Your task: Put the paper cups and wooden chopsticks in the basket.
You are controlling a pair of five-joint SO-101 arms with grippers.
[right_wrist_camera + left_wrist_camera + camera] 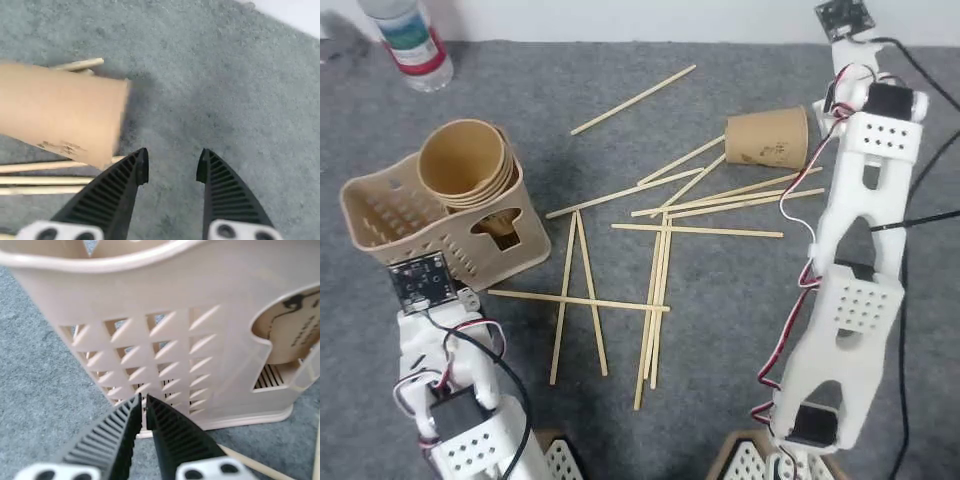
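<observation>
A beige perforated basket (380, 215) stands at the left with a stack of paper cups (465, 160) inside. One more paper cup (770, 137) lies on its side at the upper right, wider end toward the right arm. Several wooden chopsticks (660, 290) are scattered across the grey mat between them. My left gripper (141, 401) is shut and empty, its tips close to the basket wall (150, 315) near the base. My right gripper (172, 167) is open just beside the lying cup (55, 117), with bare mat between its fingers.
A plastic bottle (410, 40) stands at the far left corner. A cup (295, 335) shows through the basket's handle hole. One chopstick (250, 462) lies on the mat by the basket's base. Chopsticks (45, 177) run under the lying cup.
</observation>
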